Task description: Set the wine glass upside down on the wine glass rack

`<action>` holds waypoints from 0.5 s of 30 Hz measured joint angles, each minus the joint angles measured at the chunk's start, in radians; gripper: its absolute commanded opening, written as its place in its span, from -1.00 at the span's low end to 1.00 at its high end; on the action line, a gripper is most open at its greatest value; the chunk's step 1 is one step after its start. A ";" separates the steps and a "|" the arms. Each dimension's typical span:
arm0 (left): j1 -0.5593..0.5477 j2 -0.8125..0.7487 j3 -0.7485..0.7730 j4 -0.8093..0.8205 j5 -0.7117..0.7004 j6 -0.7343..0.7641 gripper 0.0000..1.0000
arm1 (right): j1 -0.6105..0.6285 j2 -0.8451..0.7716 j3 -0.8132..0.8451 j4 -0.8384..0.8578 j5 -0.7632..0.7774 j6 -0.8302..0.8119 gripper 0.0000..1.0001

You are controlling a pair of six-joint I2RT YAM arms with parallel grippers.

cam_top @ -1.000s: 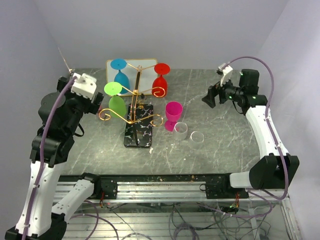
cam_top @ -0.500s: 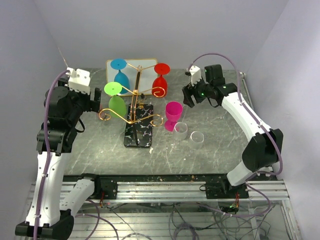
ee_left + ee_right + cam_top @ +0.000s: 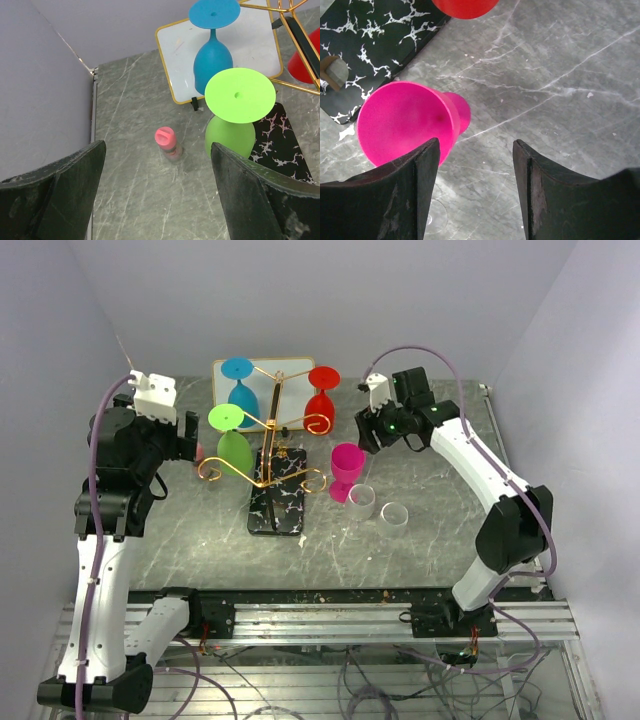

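Wine glass [image 3: 347,470], magenta: stands on the table at 3 o'clock of the wine glass rack [image 3: 277,502], just beside its marble-look base. Long axis vertical. The mouth appears to face up, foot down.

Right gripper [image 3: 475,146] hovers above the glass, at its 1 o'clock in the top view. Fingers are partly open and hold nothing. Left gripper [image 3: 188,437] is spread and also empty, at the rack's 9 o'clock.

Step judged: reach and grasp. Straddle the bowl squarely, close gently, and leave wrist room for inverting. Keep off the small clear cups [image 3: 361,500] at the glass's 5 o'clock.
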 measured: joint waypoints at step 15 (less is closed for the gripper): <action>0.008 0.000 0.000 0.002 0.019 0.000 0.90 | 0.048 0.050 -0.001 -0.017 0.024 0.030 -0.34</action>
